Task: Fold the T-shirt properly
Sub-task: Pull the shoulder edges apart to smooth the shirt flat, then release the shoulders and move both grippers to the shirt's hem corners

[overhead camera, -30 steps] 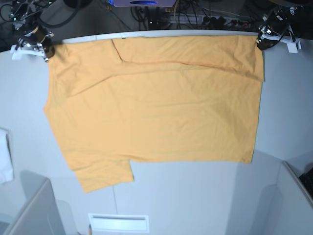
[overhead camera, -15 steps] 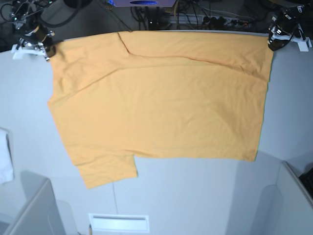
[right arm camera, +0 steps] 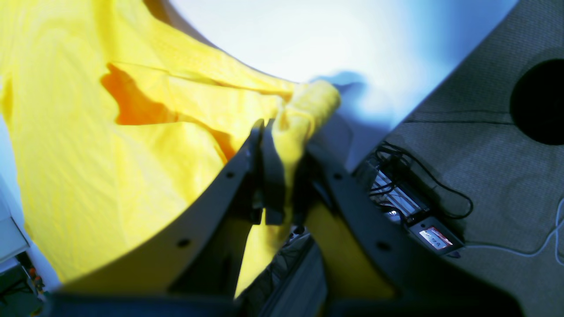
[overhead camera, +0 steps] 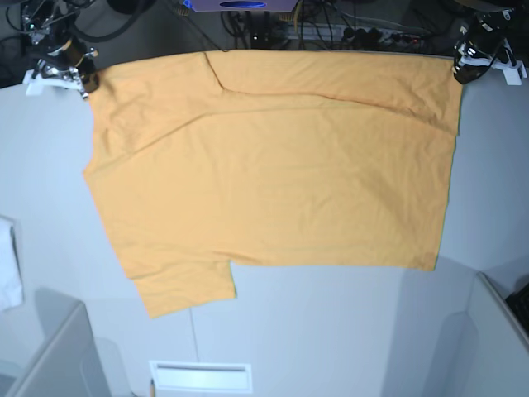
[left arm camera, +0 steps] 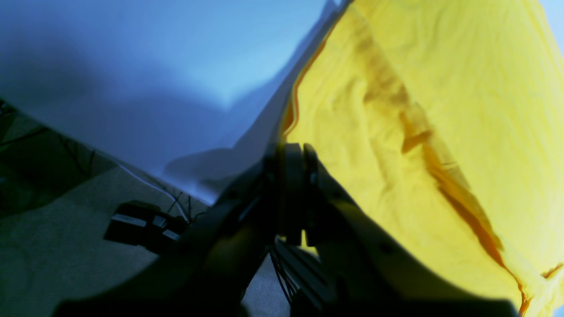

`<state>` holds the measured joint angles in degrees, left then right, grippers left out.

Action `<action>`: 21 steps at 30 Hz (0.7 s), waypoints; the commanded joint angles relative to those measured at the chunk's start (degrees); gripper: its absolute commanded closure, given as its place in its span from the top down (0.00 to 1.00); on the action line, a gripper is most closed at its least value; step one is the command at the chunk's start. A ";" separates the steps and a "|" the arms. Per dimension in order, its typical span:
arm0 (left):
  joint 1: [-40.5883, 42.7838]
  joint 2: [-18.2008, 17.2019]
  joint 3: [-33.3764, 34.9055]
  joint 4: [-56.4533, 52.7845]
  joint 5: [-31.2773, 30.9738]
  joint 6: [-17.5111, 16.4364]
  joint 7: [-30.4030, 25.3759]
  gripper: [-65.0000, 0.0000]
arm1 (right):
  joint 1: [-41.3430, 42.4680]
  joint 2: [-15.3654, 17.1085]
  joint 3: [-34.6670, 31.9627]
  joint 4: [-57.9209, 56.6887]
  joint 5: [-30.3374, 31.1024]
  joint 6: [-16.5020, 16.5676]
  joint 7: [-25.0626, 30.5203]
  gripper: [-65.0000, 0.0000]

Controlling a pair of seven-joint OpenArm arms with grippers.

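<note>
Orange cotton is covering most of the pale surface (overhead camera: 488,190): the T-shirt (overhead camera: 273,174) is lying spread nearly flat, one short sleeve poking out at the near left and its far edge reaching right up to the back rim. A shallow fold line is running across the cloth just below that far edge.

Both arms are pinching the two far corners. The right gripper (overhead camera: 83,78), at the far left of the base view, is showing its jaws closed on a bunched roll of fabric in its wrist view (right arm camera: 282,145). The left gripper (overhead camera: 463,73), at the far right, is clamping the shirt's edge with jaws nearly together (left arm camera: 293,176).

To my eye this is the spreading-out step, the shirt being tensioned before a first fold. Next, I would guess, both corners need letting go, so the cloth stays spread flat.

Compared with a second ago, the shirt is sitting farther back and farther right, and looking smoother.
</note>
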<state>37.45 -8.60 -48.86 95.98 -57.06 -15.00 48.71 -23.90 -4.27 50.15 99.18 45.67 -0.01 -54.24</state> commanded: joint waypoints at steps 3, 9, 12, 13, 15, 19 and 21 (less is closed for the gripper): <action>1.45 -0.67 -0.77 0.59 -0.57 -0.16 -0.75 0.00 | -1.29 0.45 0.44 1.62 0.62 0.41 0.48 0.00; 1.98 -0.67 -0.85 0.94 -0.66 -0.16 -0.75 0.43 | -2.52 -0.87 0.53 7.77 0.62 0.41 2.94 0.29; 1.98 -0.67 -0.94 1.64 -0.74 -0.16 -0.75 0.66 | -2.78 -0.69 0.44 9.44 0.62 0.41 3.82 0.30; 1.98 -0.67 -1.20 1.91 -0.74 -0.16 -0.75 0.70 | -2.69 -0.52 0.44 9.53 0.62 0.41 3.82 0.30; 1.98 -0.59 -4.28 3.14 -0.74 -0.16 -0.75 0.75 | -2.52 0.10 0.27 9.70 0.62 0.41 4.00 0.30; 1.63 -0.50 -12.02 7.18 -0.83 -0.16 -0.75 0.75 | 0.03 1.68 -0.08 10.14 0.70 0.93 3.64 0.30; 1.45 -0.59 -14.13 9.91 -0.83 -0.25 -0.75 0.75 | 1.79 2.82 -1.84 10.14 0.62 1.73 3.64 0.30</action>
<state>38.57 -8.47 -62.72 104.92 -57.04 -14.94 48.69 -22.17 -2.22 48.27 108.18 45.36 1.10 -51.22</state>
